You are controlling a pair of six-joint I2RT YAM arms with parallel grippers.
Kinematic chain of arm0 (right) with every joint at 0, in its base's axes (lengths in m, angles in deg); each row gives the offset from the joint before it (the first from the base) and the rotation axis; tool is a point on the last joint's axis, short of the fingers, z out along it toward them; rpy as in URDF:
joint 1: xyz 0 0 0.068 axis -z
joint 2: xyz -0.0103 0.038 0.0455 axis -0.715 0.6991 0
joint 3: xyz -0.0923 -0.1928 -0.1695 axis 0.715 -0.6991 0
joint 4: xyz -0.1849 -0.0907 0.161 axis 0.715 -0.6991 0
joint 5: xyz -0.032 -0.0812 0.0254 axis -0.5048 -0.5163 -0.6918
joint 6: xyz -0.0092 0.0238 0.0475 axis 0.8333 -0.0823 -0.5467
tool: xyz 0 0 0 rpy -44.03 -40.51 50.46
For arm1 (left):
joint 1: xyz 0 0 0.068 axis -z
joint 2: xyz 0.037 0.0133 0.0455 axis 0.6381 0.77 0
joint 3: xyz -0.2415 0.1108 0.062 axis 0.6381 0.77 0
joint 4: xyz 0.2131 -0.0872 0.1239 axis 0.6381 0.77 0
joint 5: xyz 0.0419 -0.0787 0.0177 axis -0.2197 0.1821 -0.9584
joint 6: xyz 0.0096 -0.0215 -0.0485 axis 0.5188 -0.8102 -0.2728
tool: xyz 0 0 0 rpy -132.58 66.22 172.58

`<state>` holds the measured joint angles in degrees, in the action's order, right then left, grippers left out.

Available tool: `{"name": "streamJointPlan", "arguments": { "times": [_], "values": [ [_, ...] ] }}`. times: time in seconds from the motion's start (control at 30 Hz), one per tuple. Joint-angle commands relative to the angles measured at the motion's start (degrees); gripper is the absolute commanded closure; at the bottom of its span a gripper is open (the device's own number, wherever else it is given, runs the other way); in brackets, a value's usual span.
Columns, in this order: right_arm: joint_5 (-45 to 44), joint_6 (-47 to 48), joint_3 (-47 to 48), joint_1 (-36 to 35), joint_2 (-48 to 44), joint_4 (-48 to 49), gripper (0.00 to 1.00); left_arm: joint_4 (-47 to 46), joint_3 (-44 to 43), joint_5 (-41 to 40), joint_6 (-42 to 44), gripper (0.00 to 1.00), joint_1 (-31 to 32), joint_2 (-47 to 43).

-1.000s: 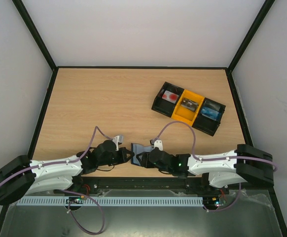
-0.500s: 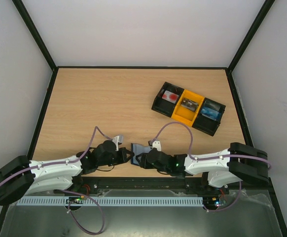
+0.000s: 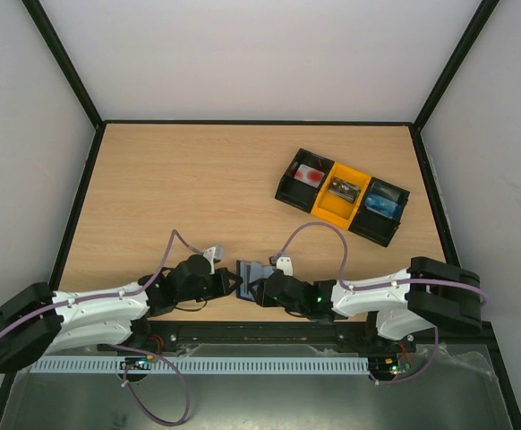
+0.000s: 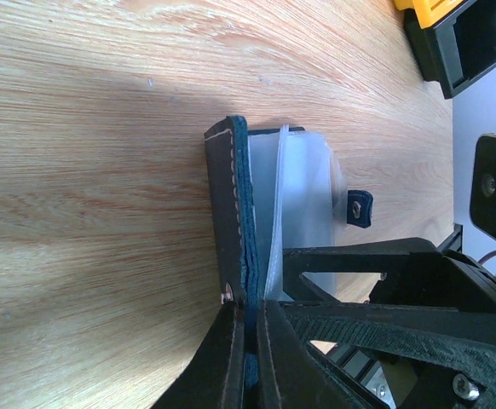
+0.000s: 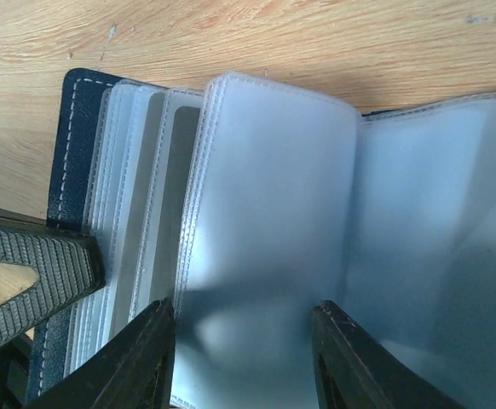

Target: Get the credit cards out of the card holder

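The navy card holder [image 3: 251, 271] lies open at the table's near edge, between both grippers. My left gripper [image 3: 234, 285] is shut on its dark cover [image 4: 229, 213], at the outer edge. My right gripper [image 5: 246, 345] is open, its fingertips [image 5: 152, 354] astride a clear pocket leaf [image 5: 273, 204]; the leaves look empty. The closing tab [image 4: 360, 208] sticks out beyond. A pinkish-white card with a red spot [image 3: 310, 176] lies in the tray's left compartment. A silvery-grey card [image 3: 342, 188] lies in the yellow middle one.
The black-and-yellow three-compartment tray [image 3: 286, 192] stands at the right back; its right compartment holds something blue [image 3: 383, 204]. A tray corner [image 4: 452, 47] shows in the left wrist view. Black frame rails border the table.
My right arm has crept a little left, toward the holder. The holder and my left gripper have barely moved.
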<state>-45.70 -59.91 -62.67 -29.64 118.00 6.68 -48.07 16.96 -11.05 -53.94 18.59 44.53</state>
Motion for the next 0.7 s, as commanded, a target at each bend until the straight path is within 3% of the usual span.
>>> {"name": "streamJointPlan", "arguments": {
  "times": [0.0,0.23,0.47,0.67],
  "values": [
    [-2.8,-0.3,-0.5,-0.1,0.5,-2.6,0.58,0.3,-1.3,-0.6,0.4,0.97,0.5,-1.2],
    [-7.0,-1.3,-0.5,-0.1,-1.8,-11.4,0.63,0.7,-1.3,-0.9,0.3,0.97,0.5,-1.5],
    [-11.9,-2.9,-1.3,-0.1,-12.3,-22.4,0.62,0.9,-1.2,-1.1,0.1,0.97,0.4,-1.7],
    [-11.0,-0.4,-1.8,-0.1,-20.1,-18.0,0.61,1.0,-0.9,-1.7,0.0,0.97,0.5,-1.4]
  ]
}}
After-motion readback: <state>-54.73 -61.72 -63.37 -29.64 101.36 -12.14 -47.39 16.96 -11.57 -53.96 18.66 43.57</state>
